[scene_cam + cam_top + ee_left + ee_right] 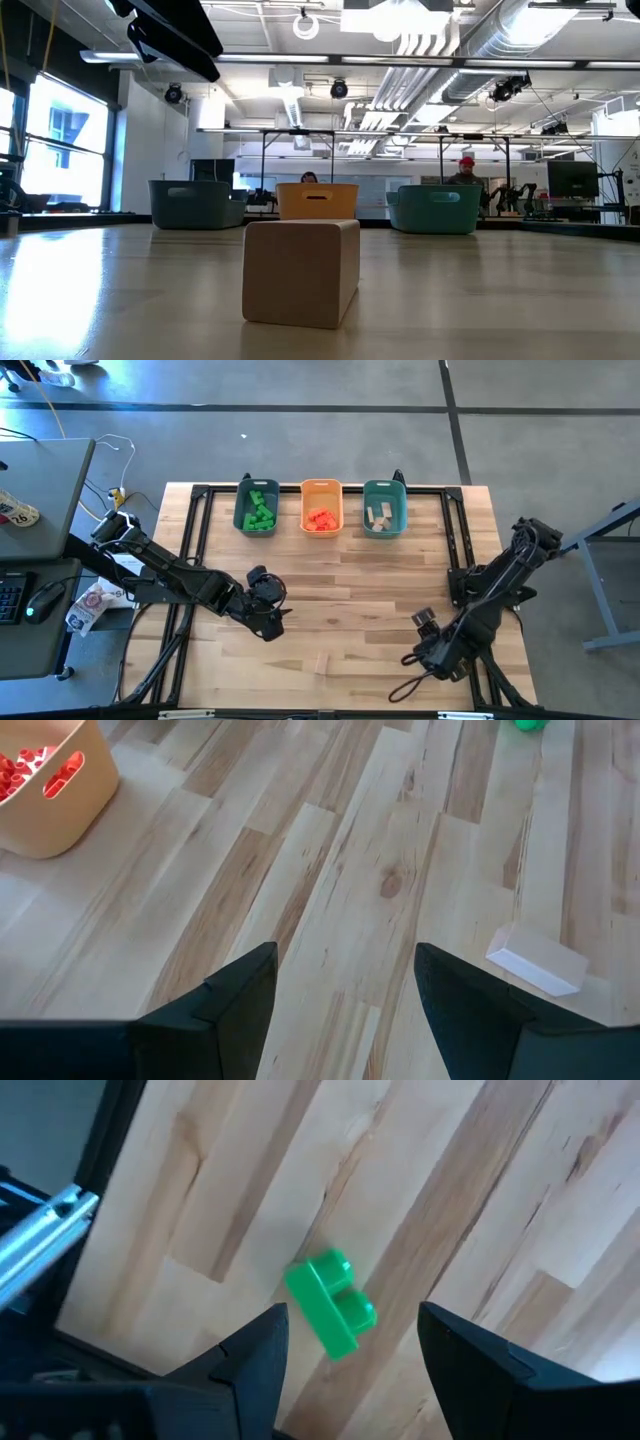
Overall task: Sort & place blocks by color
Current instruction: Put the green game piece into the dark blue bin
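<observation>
Worktop [340, 590]: pale wood planks with a black frame around it. Three bins stand in a row along the far edge. The left teal bin [257, 507] contains green blocks [260, 512], the orange bin [321, 507] contains red-orange blocks [320, 518], and the right teal bin [384, 507] contains tan blocks [379, 517].

Two blocks lie outside the bins. A tan wooden block [537, 960] rests on the bare wood near the front edge, ahead of the left gripper [268, 610]. A green studded block [331, 1302] lies just ahead of the right gripper [425, 650], near the front right of the worktop.

Both grippers: fingers about half open, nothing held, neither touching a block.

No legible brand, label or writing found on bins, blocks or arms.
</observation>
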You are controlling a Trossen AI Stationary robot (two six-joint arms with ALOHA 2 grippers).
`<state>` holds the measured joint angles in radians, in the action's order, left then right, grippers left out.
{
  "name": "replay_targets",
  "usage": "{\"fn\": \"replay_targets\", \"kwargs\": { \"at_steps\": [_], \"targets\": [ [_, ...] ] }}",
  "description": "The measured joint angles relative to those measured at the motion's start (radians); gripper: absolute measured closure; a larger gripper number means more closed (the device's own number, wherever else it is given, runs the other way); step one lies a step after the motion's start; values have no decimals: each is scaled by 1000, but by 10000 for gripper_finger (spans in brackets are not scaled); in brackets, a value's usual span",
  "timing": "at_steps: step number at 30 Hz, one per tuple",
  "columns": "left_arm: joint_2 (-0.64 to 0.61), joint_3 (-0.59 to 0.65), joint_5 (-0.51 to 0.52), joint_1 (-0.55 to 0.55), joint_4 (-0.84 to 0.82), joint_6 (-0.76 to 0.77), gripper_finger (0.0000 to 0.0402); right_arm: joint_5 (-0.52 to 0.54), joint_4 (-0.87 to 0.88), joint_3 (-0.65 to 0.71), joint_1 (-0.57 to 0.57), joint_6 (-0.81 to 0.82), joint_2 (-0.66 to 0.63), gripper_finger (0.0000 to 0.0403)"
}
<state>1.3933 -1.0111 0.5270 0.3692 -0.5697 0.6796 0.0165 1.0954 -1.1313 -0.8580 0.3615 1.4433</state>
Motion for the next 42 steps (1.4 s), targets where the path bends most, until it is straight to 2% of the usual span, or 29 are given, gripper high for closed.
{"fn": "replay_targets", "kwargs": {
  "at_steps": [9,16,32,42],
  "targets": [
    [0,0,0,0,0,-2,178,-16,-1,0,-35,-120,156,194],
    [0,0,0,0,0,-2,178,-24,0,1,-43,-135,269,194],
    [0,0,0,0,0,-2,178,2,-2,1,-43,-157,378,194],
    [0,0,0,0,0,-2,178,-18,-34,1,-39,-153,423,194]
  ]
}}
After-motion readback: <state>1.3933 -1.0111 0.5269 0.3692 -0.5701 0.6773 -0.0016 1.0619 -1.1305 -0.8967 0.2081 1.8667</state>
